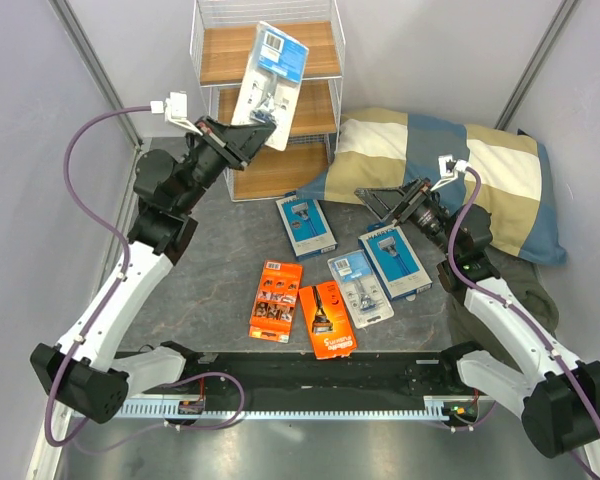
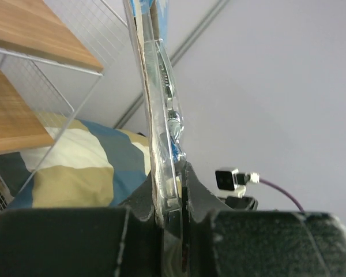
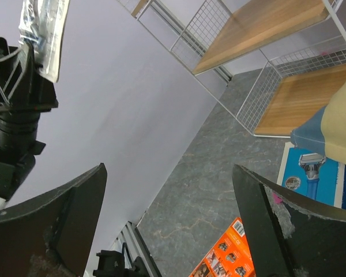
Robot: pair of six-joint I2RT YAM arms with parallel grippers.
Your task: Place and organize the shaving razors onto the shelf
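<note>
Razor pack point(image 1: 270, 85) stands clamped by its lower end in my left gripper point(image 1: 254, 136), long axis tilted up, just before the shelf's point(image 1: 212, 52) front edge; my right gripper point(image 1: 370, 200) hangs wide, empty.

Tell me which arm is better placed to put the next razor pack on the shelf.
Left. The left gripper is shut on a clear blister pack, raised in front of the shelf. The right gripper is open and empty beside the pillow, farther from the shelf.
</note>
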